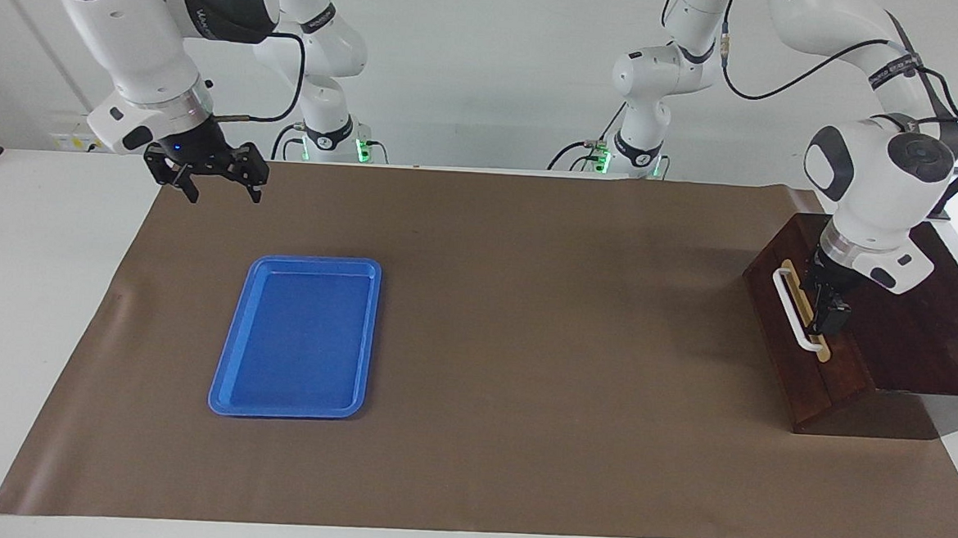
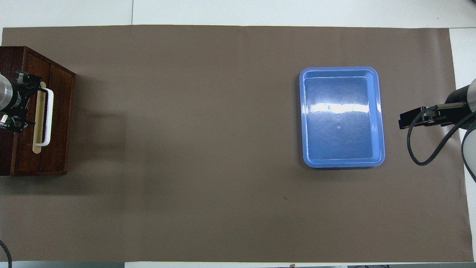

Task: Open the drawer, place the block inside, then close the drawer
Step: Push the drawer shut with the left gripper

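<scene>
Left fingers: the left gripper [image 1: 828, 308] is at the drawer [image 1: 798, 351] front, just beside the white bar handle [image 1: 796, 310], on the box side of it. Fingers read as spread; nothing pinched. Whether they touch the bar I cannot tell.

Right fingers: the right gripper [image 1: 214, 185] hangs in the air over the counter's brown mat [image 1: 524, 345] at the right arm's end, beside the corner of the blue tray [image 1: 295, 337] nearer the robots. Fingers spread, empty. This arm waits.

Why so placed (judgement): the left arm is stationed at the handle because it is the only purchase on the drawer; the right is parked clear of the work.

Drawer: appears pushed in, or very nearly; no pale interior shows in either view. It sits in the dark wooden box [image 1: 919, 325] at the left arm's end of the counter, handle facing the middle of the counter.

Block: not visible anywhere. Tray bare, mat bare. Judgement: probably already inside the closed drawer, but the frames cannot confirm it.

Stage (judgement): closing step at or near its end; the alternative, that opening has not begun, would leave the block unaccounted for.

Count: grippers 2; drawers 1; handles 1; boxes 1; trays 1; mats 1; blocks seen 0.

Risk (judgement): fingers may catch the bar on leaving.
</scene>
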### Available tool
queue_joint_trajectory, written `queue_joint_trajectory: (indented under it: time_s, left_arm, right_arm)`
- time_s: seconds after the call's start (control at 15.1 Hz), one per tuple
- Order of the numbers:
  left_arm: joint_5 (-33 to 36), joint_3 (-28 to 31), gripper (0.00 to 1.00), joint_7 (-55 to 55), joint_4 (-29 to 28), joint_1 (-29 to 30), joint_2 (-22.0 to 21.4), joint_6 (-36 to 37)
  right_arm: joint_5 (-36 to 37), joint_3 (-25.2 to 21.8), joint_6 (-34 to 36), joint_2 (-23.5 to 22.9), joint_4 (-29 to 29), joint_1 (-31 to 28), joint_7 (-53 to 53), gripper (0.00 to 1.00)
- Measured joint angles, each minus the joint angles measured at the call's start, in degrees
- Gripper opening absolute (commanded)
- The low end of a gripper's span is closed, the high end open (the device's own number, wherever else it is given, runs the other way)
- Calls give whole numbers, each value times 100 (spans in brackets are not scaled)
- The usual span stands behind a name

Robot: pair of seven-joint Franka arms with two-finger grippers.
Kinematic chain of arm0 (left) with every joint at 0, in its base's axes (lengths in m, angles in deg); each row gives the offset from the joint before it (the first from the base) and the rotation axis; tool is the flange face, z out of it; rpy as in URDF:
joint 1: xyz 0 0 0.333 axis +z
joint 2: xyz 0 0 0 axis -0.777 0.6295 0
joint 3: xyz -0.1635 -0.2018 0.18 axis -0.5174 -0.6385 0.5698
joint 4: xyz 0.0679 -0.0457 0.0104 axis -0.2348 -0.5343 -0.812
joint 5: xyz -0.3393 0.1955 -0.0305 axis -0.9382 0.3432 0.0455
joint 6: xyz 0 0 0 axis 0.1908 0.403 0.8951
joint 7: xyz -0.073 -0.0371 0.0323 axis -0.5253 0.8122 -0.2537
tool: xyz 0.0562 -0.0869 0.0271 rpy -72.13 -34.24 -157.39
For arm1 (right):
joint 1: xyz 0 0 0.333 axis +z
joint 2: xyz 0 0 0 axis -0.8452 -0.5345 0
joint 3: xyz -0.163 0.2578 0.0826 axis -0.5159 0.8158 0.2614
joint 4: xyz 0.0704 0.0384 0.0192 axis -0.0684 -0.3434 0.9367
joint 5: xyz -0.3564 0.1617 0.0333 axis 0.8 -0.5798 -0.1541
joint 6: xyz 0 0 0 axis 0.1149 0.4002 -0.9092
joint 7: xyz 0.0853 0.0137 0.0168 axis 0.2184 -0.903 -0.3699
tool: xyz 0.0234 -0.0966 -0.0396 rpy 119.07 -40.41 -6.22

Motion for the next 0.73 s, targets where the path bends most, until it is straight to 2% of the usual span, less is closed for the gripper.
queue_joint_trajectory:
  time_s: [0.2, 0.46, 0.73]
  left_arm:
    - [-62, -51, 100, -1210, 164, -99, -398, 686]
    - [-900, -71, 100, -3249, 224, -185, -999, 1622]
    - [-1067, -66, 100, -4735, 226, -357, -1108, 2214]
  right_arm:
    - [0, 0, 62, 0, -4, 0, 23, 100]
    - [-40, 1, 167, 3, -5, 0, 276, 100]
    - [-50, 1, 168, 3, -6, 1, 311, 100]
